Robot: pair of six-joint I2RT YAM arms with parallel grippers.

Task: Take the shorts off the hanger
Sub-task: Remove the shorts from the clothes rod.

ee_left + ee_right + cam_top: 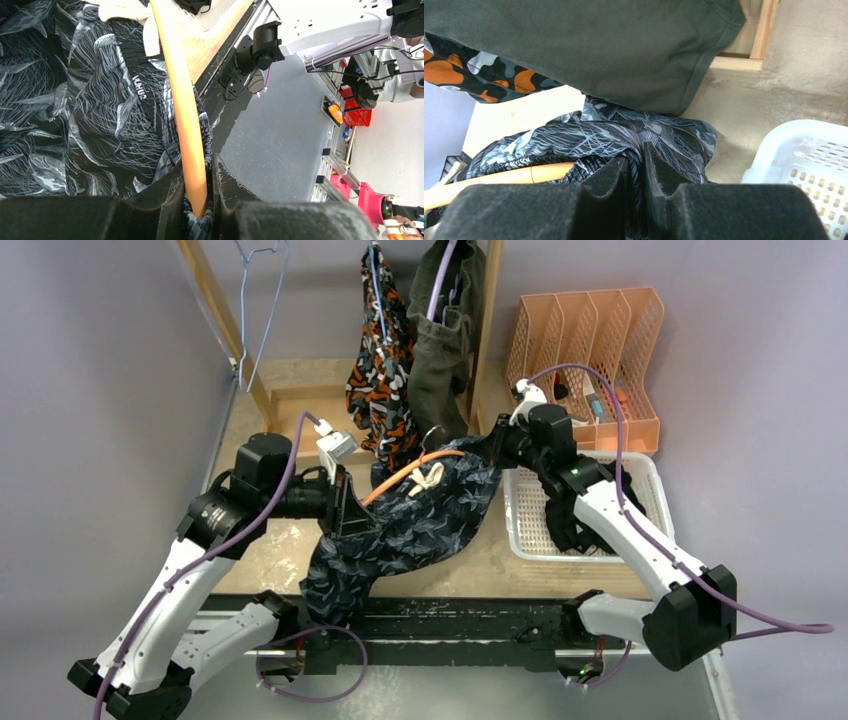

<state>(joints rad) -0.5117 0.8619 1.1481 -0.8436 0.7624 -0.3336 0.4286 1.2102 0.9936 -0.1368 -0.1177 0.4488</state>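
The dark navy shorts with pale print (420,520) hang on an orange hanger (410,472), held between both arms above the table. My left gripper (345,510) is shut on the hanger's bar (182,100), with the shorts' edge (90,110) caught beside it. My right gripper (492,452) is shut on a fold of the navy shorts (589,140) at the hanger's other end (499,177). The camo shorts (382,380) and the olive-green shorts (445,350) hang on the rack behind. I cannot make out the plain black pair.
A wooden rack frame (485,340) stands at the back, with an empty wire hanger (255,300) on its left. A white basket (640,480) sits at the right under my right arm. An orange file organizer (590,350) stands behind it.
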